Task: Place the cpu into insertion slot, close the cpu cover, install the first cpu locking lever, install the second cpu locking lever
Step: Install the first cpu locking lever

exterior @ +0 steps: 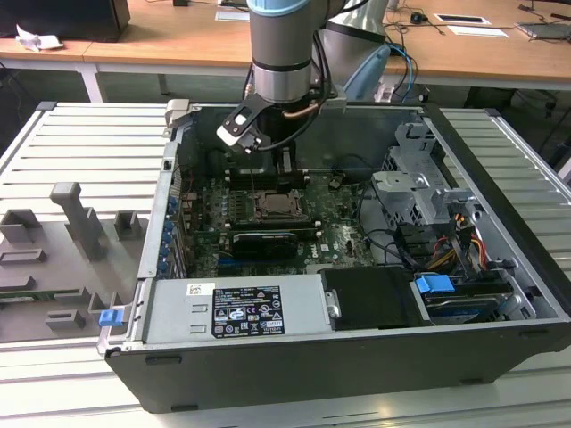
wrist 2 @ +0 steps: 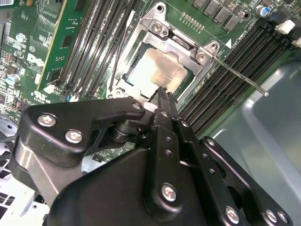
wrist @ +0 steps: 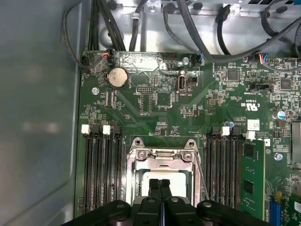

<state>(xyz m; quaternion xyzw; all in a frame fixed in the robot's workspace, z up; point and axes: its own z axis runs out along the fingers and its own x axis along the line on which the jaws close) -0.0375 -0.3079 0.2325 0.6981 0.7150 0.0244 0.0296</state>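
Green circuit board (wrist: 188,113) backs the black gripper (wrist: 160,181); its fingers (wrist: 154,186), clenched together, empty, hang over the pale square cpu (wrist 2: 157,70).

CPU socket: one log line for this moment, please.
cpu seated | cpu cover down over it | gripper shut, tips above cpu

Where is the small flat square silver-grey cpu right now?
In both wrist views the cpu lies inside the window of the silver metal cpu cover, between long black memory slots, just beyond the gripper.
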